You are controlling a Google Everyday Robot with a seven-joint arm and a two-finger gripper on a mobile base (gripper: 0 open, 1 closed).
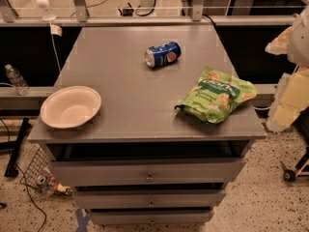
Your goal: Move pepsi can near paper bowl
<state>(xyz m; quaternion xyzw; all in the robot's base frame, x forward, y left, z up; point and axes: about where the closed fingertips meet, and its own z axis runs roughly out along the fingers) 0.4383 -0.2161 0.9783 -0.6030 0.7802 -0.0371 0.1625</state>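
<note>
The pepsi can (162,54) lies on its side at the back middle of the grey cabinet top (130,105), its silver end facing left. The paper bowl (70,107) sits upright and empty at the front left corner, slightly over the left edge. My gripper (288,45) shows as a pale shape at the right edge of the view. It is beyond the cabinet's right side, well apart from the can and the bowl, and it holds nothing that I can see.
A green snack bag (216,100) lies at the front right of the top. Drawers (149,173) run below the front edge. A plastic bottle (17,79) stands on a ledge at the left. Cables and clutter lie on the floor at the left.
</note>
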